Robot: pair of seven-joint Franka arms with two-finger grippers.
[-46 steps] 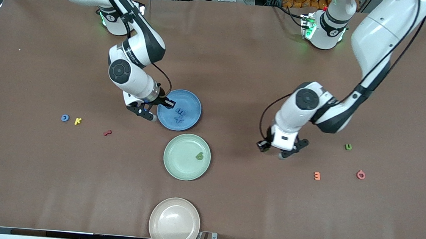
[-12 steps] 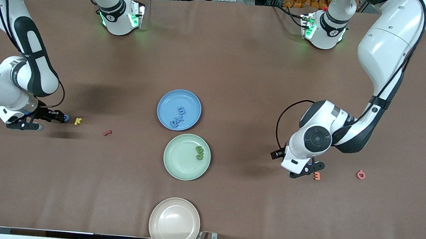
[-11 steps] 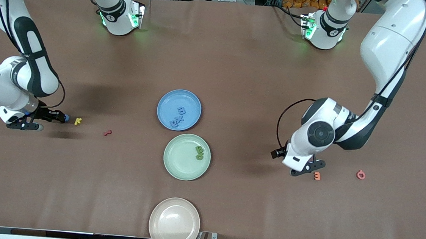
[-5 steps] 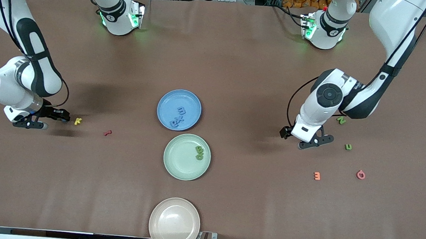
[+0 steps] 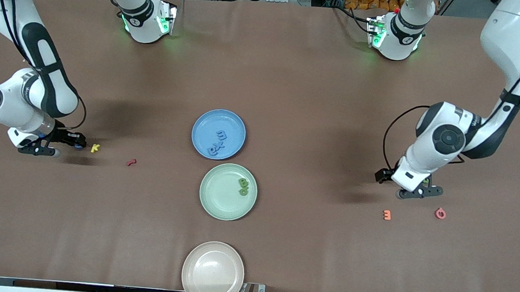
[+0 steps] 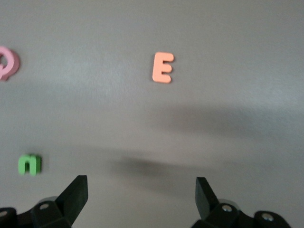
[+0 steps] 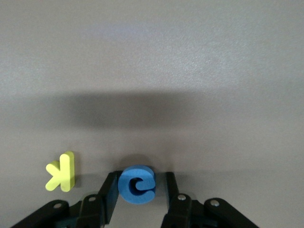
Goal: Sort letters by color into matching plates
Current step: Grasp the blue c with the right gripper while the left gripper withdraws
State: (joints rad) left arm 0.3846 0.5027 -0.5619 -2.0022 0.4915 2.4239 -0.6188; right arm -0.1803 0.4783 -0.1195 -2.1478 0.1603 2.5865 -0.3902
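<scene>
The blue plate sits farther from the front camera than the green plate. The right gripper is closing around a blue letter C lying flat beside a yellow K. The left gripper, fingers spread, hovers near a green letter.

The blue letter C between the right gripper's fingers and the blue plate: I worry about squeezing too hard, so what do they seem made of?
The blue letter C looks like soft foam: thick, matte, rounded edges, probably yielding. The round blue plate looks like matte plastic or a similar hard material, smooth and glare-free; which one, I cannot tell.
</scene>
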